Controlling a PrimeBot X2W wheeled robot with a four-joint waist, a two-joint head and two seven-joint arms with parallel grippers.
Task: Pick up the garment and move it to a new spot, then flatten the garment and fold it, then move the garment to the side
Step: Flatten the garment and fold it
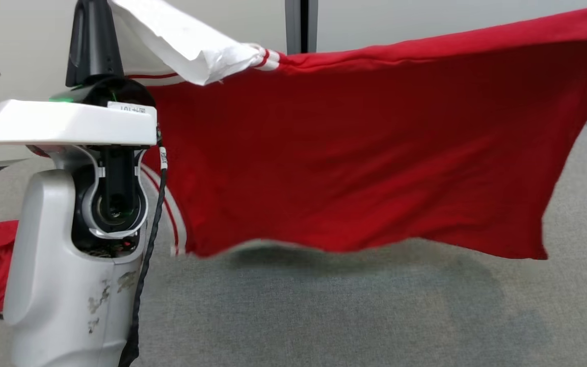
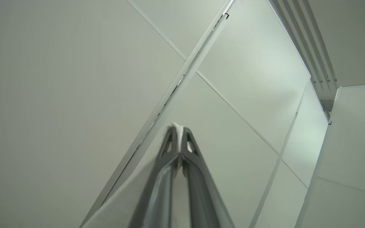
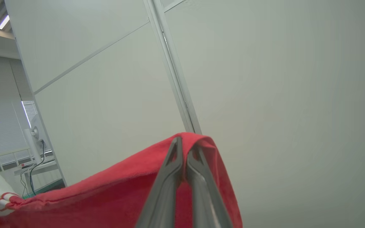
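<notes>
**Above the grey counter [image 1: 324, 316], a garment [image 1: 354, 153] hung wide**

Pale wall panels [image 1: 426, 20] run along the top of the head view and the counter spreads across the bottom. The red garment hangs between them as a broad sheet — top edge stretched from upper left to upper right, lower hem [image 1: 375, 248] clear of the cloth surface. Its white sleeve [image 1: 186, 46] bunches at upper left. The left pincer [image 2: 178, 131] is clamped on a thin sliver of that white cloth. The right pincer [image 3: 185, 146] is clamped on a red corner. To lay it well, I would lower both ends level, let the hem touch first, then draw back so the body unrolls flat — gently, since the left bite looks slim.
</notes>
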